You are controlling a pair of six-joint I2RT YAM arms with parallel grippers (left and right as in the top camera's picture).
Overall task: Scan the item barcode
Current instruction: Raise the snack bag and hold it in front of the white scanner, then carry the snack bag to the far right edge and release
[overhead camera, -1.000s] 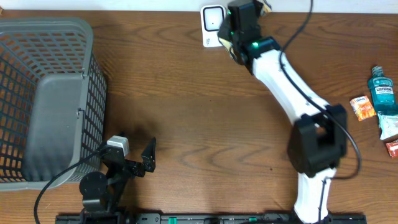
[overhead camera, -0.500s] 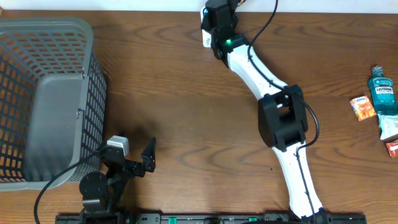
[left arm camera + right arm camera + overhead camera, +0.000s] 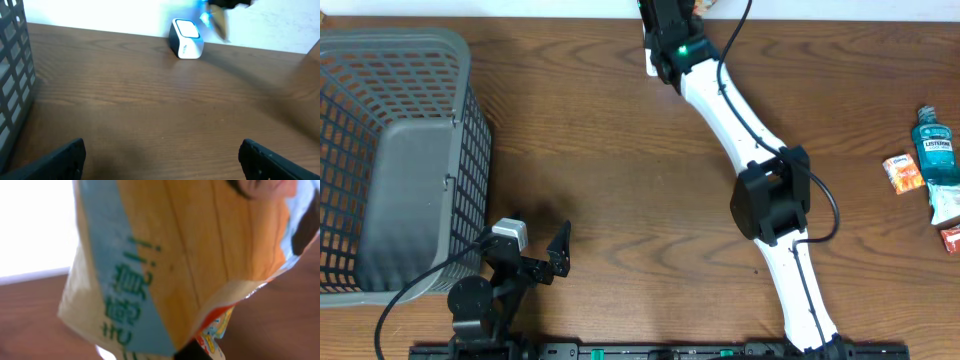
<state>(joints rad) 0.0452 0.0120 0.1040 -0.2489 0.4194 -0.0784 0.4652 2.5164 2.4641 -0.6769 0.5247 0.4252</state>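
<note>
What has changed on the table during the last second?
The right arm swung left along the far edge, bringing its orange-and-blue packet to the white scanner; its elbow moved left too. Nothing was released. The left arm, basket and Listerine bottle did not move.

Count on the table [image 3: 620, 200] — two arms [image 3: 760, 150], seven things.
One basket [image 3: 470, 150] at the left edge, one scanner [image 3: 186, 39] at the far edge, one bottle [image 3: 934, 150] and three small packets [image 3: 902, 172] at the right edge, one snack bag [image 3: 190, 255].
</note>
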